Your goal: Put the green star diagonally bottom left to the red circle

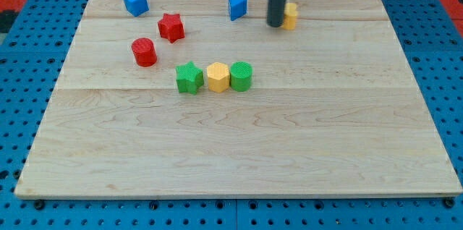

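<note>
- A robotics lab bench, going by the setup.
- A pale wooden board [239, 150] lies on a blue perforated base [22, 114] with regular rows of holes.
- Small coloured test blocks sit on it, such as a red circle [144, 52].

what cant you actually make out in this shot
- Yellow block, camera view: my tip and rod cover its left part, so its shape is unclear, as is whether they touch.
- Rod's upper part and the arm: cut off by the view's top edge.
- Green star, yellow hexagon and green cylinder: in a tight row; contact unclear.
</note>
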Robot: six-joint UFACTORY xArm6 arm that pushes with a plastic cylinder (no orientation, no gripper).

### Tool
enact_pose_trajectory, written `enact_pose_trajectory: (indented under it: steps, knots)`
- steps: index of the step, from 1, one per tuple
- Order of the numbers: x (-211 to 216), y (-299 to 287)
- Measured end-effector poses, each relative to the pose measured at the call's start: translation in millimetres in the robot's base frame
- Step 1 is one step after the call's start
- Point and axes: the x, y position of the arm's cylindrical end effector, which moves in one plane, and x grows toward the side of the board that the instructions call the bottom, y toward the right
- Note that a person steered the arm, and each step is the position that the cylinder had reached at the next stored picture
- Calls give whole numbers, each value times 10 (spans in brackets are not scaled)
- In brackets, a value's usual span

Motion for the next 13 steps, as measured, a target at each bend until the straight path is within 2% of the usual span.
enact_pose_trajectory:
  steps: [1,2,3,4,5,6,10,12,13]
  knots:
    - [-213,506]
    - [39,347]
    - [1052,216]
    - [1699,-118]
    - [1971,-1140]
    - [1779,-1619]
    - [1042,-1408]
    - [775,-1518]
    - [908,-2261]
